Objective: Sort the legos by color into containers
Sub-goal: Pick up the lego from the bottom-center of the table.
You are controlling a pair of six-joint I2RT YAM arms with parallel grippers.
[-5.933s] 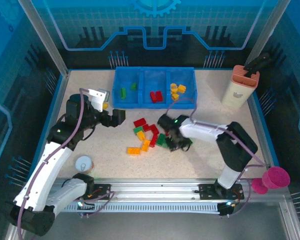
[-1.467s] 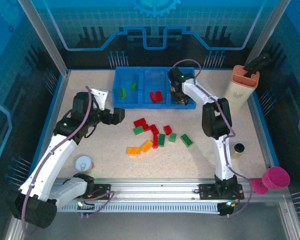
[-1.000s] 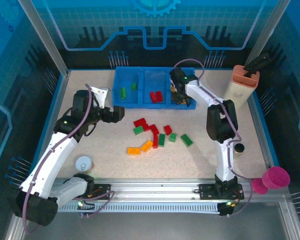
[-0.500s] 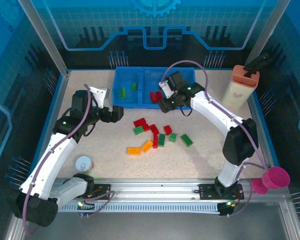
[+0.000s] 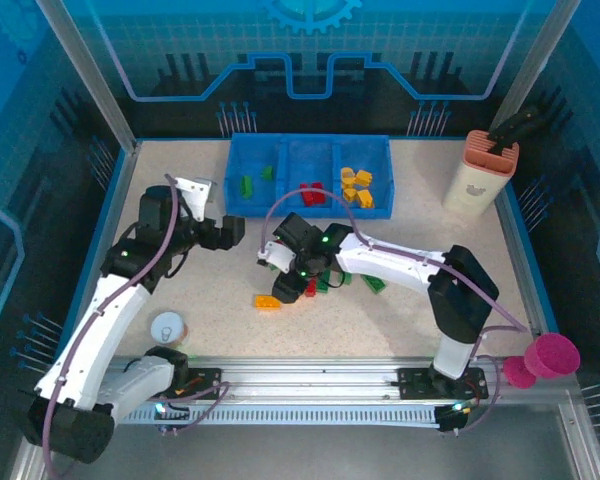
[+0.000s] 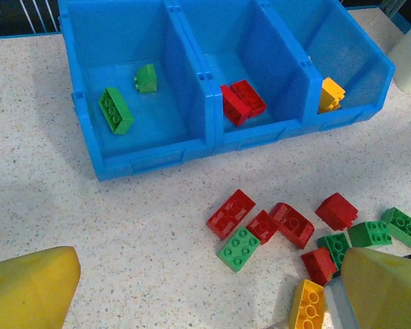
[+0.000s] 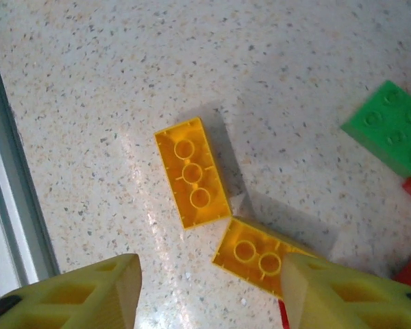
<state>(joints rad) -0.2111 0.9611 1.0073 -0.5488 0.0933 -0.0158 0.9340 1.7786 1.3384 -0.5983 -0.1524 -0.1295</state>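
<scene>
Right gripper (image 7: 209, 291) hangs part-open, empty, just above two yellow legos (image 7: 192, 181) on the surface (image 7: 89, 75). Left gripper (image 6: 205, 295) gapes wide, empty. Beyond, red and green legos (image 6: 240, 248) lie loose; farthest, the tray (image 6: 151, 154) holds green, red, yellow separately.

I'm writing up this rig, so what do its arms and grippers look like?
The left arm and right arm have white links, black joints and a thin purplish cable looping alongside. The left gripper and right gripper have yellow wedge-shaped fingers.
</scene>
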